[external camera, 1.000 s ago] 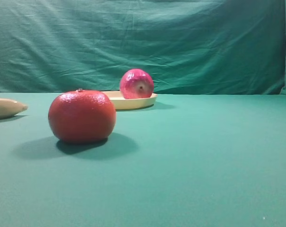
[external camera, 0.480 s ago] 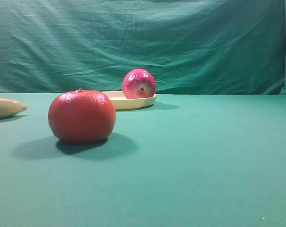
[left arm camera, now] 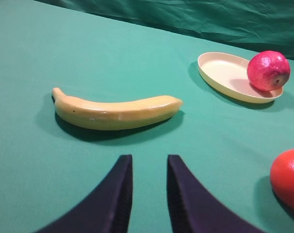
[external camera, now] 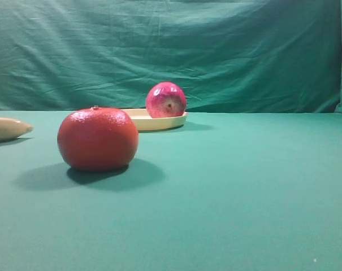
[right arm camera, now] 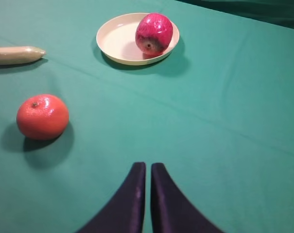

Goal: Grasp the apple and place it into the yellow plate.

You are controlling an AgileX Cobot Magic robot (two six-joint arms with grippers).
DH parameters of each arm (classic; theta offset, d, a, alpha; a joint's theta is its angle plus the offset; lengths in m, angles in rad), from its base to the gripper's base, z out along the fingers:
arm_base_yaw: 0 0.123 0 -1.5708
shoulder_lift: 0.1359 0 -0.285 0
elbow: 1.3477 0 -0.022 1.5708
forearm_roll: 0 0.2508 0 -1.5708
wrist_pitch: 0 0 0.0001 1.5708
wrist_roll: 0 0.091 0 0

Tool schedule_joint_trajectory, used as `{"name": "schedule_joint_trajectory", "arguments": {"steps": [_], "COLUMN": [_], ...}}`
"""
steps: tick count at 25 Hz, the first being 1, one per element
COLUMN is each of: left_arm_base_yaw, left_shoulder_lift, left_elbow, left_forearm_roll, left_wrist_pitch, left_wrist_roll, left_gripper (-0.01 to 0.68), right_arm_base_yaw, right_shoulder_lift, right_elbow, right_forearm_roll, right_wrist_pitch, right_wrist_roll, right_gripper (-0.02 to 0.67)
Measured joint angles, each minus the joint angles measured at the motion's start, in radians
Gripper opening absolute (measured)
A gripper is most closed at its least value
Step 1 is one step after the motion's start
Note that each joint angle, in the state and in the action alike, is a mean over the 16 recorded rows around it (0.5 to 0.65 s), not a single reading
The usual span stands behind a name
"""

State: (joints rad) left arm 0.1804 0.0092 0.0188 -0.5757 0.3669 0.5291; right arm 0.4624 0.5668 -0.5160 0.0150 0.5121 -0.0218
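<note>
The apple (external camera: pixel 166 100) is dark crimson with a pale dimple and lies in the yellow plate (external camera: pixel 139 119), near its right rim. It also shows in the left wrist view (left arm camera: pixel 268 70) in the plate (left arm camera: pixel 224 73), and in the right wrist view (right arm camera: pixel 154 33) in the plate (right arm camera: pixel 115 41). My left gripper (left arm camera: pixel 149 160) hovers over the cloth near the banana, its jaws a little apart and empty. My right gripper (right arm camera: pixel 147 166) is shut and empty, well back from the plate. Neither gripper shows in the exterior view.
An orange-red round fruit (external camera: pixel 97 138) sits in front and to the left of the plate; it also shows in the right wrist view (right arm camera: pixel 42 116). A pale tan banana (left arm camera: pixel 115 111) lies at the left (external camera: pixel 7 129). Green cloth covers the table and the back wall.
The apple rolled slightly to the right inside the plate between the first and second frames and has lain still since. Nothing else moved.
</note>
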Motion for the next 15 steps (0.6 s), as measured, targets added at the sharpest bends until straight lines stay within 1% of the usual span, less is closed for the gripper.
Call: {"name": "schedule_joint_trajectory", "arguments": {"steps": [3, 7, 15], "left_arm_base_yaw": [0.000, 0.000, 0.000], "left_shoulder_lift": [0.000, 0.000, 0.000], "left_elbow": [0.000, 0.000, 0.000], "left_forearm_roll": [0.000, 0.000, 0.000], "left_wrist_pitch": [0.000, 0.000, 0.000], "left_wrist_roll": [0.000, 0.000, 0.000], "left_gripper": [0.157, 0.157, 0.157], "right_arm_base_yaw": [-0.026, -0.086, -0.268], "right_shoulder_lift": [-0.038, -0.118, -0.357], "right_elbow": [0.008, 0.035, 0.168], "right_forearm_roll": [-0.011, -0.019, -0.020], "right_wrist_pitch": [-0.014, -0.029, -0.063], "right_wrist_roll": [0.000, 0.000, 0.000], "right_gripper": [0.000, 0.000, 0.000]}}
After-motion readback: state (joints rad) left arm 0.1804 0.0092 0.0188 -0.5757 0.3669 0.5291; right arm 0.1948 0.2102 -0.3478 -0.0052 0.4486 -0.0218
